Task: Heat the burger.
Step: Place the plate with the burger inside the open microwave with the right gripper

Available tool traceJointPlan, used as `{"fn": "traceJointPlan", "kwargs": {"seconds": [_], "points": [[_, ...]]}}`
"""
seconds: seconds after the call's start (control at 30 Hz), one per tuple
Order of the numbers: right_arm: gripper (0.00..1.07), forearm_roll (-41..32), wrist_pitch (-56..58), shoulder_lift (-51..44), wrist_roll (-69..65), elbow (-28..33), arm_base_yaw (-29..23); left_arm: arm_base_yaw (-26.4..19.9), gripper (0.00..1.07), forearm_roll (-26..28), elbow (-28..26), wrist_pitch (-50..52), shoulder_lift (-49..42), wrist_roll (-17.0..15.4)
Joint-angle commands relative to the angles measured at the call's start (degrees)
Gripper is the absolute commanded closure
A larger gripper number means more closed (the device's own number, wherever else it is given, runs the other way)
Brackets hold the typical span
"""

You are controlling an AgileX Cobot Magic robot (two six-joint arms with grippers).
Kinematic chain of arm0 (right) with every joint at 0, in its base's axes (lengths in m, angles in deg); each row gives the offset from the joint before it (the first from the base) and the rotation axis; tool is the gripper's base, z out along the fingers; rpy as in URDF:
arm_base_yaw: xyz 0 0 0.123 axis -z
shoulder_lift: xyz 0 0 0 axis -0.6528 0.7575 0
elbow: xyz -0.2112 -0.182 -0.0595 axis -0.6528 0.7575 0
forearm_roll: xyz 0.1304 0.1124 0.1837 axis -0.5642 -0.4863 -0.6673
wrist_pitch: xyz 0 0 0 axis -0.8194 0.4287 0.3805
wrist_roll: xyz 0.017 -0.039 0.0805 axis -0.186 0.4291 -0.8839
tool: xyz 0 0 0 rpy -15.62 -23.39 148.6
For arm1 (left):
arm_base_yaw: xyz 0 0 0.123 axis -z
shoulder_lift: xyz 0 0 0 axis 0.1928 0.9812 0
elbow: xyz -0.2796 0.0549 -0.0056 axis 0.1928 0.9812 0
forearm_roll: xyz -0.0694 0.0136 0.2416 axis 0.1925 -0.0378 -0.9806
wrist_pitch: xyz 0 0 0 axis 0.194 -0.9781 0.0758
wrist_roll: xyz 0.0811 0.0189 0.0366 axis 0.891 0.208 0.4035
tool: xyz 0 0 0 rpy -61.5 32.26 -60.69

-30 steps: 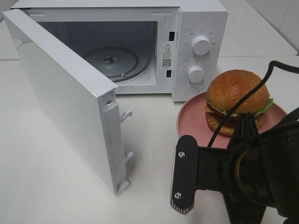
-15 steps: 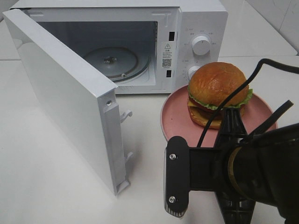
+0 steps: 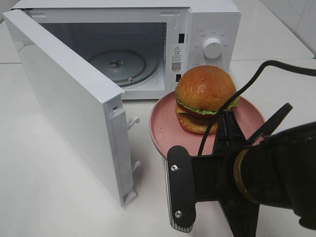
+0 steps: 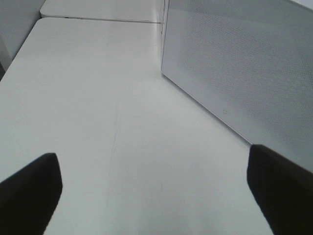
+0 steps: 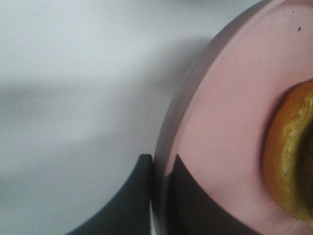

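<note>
Exterior high: one burger (image 3: 205,98) sits on one pink plate (image 3: 163,129), just before one open microwave (image 3: 207,19) at the desk's (image 3: 49,187) far edge. Left wrist: the left gripper (image 4: 156,191) spreads wide, empty. Right wrist: the right gripper (image 5: 159,169) pinches the plate's rim.

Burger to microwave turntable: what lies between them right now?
Exterior high view: only the pink plate rim and bare table between burger and turntable; door stands aside.

Even bright light, soft shadows, glossy burger (image 3: 206,88); right wrist view blurred
</note>
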Motion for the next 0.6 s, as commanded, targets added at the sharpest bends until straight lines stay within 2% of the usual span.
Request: {"fn": "traceJointPlan", "kwargs": {"seconds": [0.03, 0.2, 0.4, 0.53, 0.6], "points": [[1.07, 3.2, -2.3, -0.4, 6.8, 0.1, 3.0, -0.2, 0.1, 0.3, 0.1, -0.2, -1.3, -0.1], [1.07, 3.2, -5.0, -0.4, 10.7, 0.1, 4.5, -0.2, 0.1, 0.3, 0.1, -0.2, -1.3, -0.1], [1.07, 2.9, -8.9, -0.4, 19.5, 0.1, 9.0, -0.2, 0.1, 0.3, 0.1, -0.2, -1.3, -0.1], [1.07, 1.4, -11.0, -0.4, 23.5, 0.1, 11.1, -0.2, 0.1, 0.3, 0.1, -0.2, -1.3, -0.1], [1.07, -3.0, -14.6, -0.4, 31.4, 0.1, 14.8, -0.2, 0.1, 0.3, 0.1, -0.2, -1.3, -0.1]]}}
